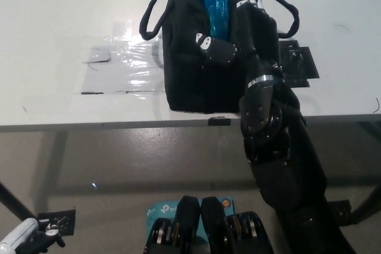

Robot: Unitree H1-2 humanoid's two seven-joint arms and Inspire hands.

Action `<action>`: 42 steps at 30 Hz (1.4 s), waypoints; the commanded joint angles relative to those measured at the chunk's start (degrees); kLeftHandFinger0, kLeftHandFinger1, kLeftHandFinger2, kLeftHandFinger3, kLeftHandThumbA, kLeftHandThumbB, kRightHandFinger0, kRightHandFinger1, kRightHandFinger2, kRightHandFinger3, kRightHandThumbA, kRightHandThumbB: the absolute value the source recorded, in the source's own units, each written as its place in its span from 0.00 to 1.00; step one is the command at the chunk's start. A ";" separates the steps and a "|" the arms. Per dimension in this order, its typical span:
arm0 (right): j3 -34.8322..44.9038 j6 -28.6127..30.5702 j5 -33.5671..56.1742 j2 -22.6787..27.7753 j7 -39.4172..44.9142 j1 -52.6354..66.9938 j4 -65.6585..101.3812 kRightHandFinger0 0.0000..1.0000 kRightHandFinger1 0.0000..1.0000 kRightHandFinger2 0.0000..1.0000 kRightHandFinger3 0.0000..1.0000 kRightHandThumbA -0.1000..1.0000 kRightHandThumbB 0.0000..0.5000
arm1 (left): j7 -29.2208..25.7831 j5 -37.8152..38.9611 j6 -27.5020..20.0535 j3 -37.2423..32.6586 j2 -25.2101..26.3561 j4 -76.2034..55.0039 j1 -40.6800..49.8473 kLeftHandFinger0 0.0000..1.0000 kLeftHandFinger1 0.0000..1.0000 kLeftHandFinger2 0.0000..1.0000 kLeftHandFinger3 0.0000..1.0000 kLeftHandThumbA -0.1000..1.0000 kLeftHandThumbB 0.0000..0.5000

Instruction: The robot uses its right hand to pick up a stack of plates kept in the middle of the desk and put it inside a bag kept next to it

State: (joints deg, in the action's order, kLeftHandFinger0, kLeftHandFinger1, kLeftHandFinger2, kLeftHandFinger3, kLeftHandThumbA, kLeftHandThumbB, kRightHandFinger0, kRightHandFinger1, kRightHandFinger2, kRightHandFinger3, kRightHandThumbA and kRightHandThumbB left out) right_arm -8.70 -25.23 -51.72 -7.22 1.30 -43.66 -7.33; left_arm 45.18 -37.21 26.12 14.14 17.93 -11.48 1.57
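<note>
Step in hand: the placing step is under way; the right hand [238, 19] is reaching over the open top of the black bag [196, 81] in the upper middle of the frame, with the blue stack of plates [214, 1] already down in the opening.
Plates: they are showing as a shiny blue upright shape inside the bag's mouth, on edge between the bag's walls, no longer lying on the worktop [71, 34].
Right hand: its fingers are curling beside and around the plates' right side; it appears to be releasing them, though the contact itself is partly hidden by the bag's rim.
Left hand [27, 236]: it is resting low at the lower left corner, below the worktop edge; its fingers are too small to read.
Bag: it is standing upright near the worktop's front edge, its handles [152, 13] falling outward.
Next move, as a judgement: lifting clear without snagging a handle.
</note>
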 commanded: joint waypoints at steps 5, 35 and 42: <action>-0.53 -1.70 -4.71 2.37 5.18 -2.03 10.90 1.00 1.00 1.00 1.00 0.85 1.00 | 1.13 -0.07 0.81 1.13 0.36 -0.84 0.01 0.75 0.85 0.96 1.00 0.70 0.35; 21.67 39.43 42.26 15.06 0.36 35.75 -1.29 0.61 0.74 0.84 0.85 0.37 0.41 | -0.27 0.89 0.81 1.09 1.20 0.49 0.95 0.77 0.84 0.94 1.00 0.71 0.36; 21.22 40.69 41.69 15.39 1.12 35.88 -4.66 0.56 0.66 0.79 0.83 0.42 0.47 | -3.15 2.61 0.81 -0.66 2.34 0.38 1.68 0.81 0.84 0.93 1.00 0.75 0.32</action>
State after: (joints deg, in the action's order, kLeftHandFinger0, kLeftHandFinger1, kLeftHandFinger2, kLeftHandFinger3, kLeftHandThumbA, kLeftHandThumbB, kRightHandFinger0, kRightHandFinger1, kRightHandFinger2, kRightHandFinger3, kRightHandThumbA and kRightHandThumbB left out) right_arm 9.24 -2.69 -23.36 9.10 6.61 -6.45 -7.63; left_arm 44.97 -37.01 26.09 13.66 17.87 -10.17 2.92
